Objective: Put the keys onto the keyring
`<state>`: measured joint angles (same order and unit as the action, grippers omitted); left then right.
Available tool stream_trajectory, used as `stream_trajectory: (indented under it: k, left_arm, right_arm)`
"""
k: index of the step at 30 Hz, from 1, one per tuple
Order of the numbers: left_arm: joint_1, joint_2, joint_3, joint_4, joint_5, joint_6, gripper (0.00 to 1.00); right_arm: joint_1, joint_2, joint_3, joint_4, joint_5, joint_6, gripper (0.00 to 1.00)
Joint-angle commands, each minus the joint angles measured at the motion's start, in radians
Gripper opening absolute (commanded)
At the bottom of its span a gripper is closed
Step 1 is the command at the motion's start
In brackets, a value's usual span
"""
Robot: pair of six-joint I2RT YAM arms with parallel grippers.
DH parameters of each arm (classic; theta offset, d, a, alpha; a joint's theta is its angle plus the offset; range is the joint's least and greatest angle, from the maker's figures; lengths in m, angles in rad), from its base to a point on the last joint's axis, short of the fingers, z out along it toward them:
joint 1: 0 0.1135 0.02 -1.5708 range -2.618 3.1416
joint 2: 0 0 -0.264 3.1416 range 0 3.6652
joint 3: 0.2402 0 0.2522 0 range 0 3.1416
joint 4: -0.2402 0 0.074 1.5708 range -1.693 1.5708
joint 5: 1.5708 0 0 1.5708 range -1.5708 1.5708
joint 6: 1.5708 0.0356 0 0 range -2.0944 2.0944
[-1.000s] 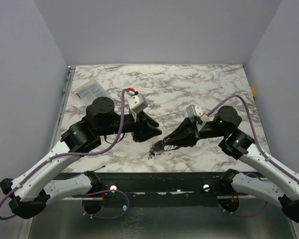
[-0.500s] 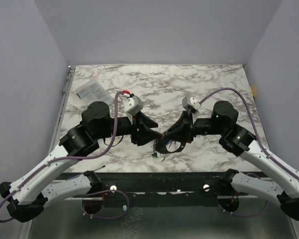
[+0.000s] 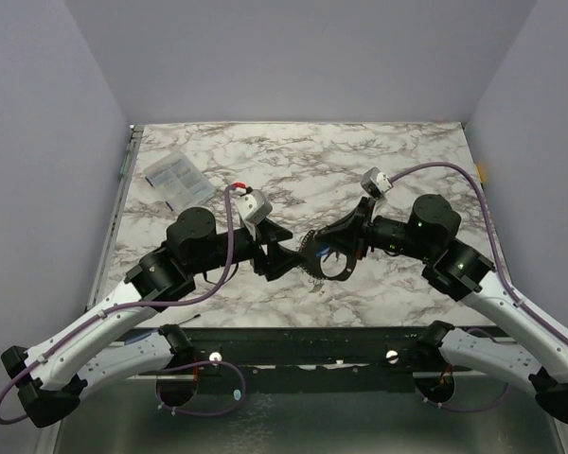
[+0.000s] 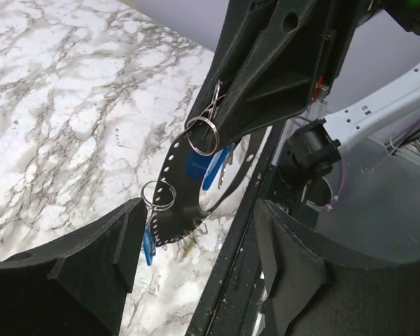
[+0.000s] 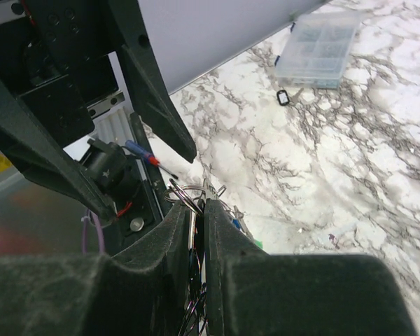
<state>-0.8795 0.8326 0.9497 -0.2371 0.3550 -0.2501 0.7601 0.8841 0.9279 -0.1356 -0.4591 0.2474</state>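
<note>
My right gripper [image 3: 333,244] is shut on the keyring bunch [image 3: 320,262], a black perforated strap carrying metal rings and keys, and holds it above the middle of the table. In the left wrist view a large ring [image 4: 201,134] and a smaller ring [image 4: 157,194] hang from the strap, with blue-headed keys [image 4: 213,168] below them. My left gripper [image 3: 286,253] is open, its fingers [image 4: 91,259] spread either side of the strap's lower end without touching it. In the right wrist view the right gripper [image 5: 199,206] pinches rings [image 5: 185,190], and blue and green key heads [image 5: 256,243] peek out beside it.
A clear plastic box [image 3: 173,176] lies at the back left of the marble table [image 3: 407,161]; it also shows in the right wrist view [image 5: 318,49], with a small black loop [image 5: 283,97] near it. The table's black front rail [image 3: 293,336] runs well in front of the grippers.
My right gripper has carried the keyring bunch back. My left gripper has opened wider around its lower end.
</note>
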Motion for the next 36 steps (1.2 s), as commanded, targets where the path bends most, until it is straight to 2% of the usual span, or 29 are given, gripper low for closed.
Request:
stream_trajectory:
  k: [1,12,25,36]
  left_arm:
    - [-0.005,-0.010,-0.037,0.121,-0.092,0.014,0.70]
    - [-0.009,0.008,-0.057,0.188,-0.141,0.052,0.70]
    - [-0.040,0.068,-0.036,0.214,-0.187,0.078,0.68]
    - [-0.145,0.121,-0.005,0.231,-0.260,0.103,0.65]
  right_arm:
    - [0.006,-0.044,-0.013,-0.017,0.122,0.087,0.01]
    - [0.007,-0.076,0.001,-0.119,0.295,0.114,0.01]
    - [0.007,-0.109,-0.002,-0.138,0.290,0.151,0.01]
    - [0.006,-0.104,-0.005,-0.135,0.269,0.152,0.00]
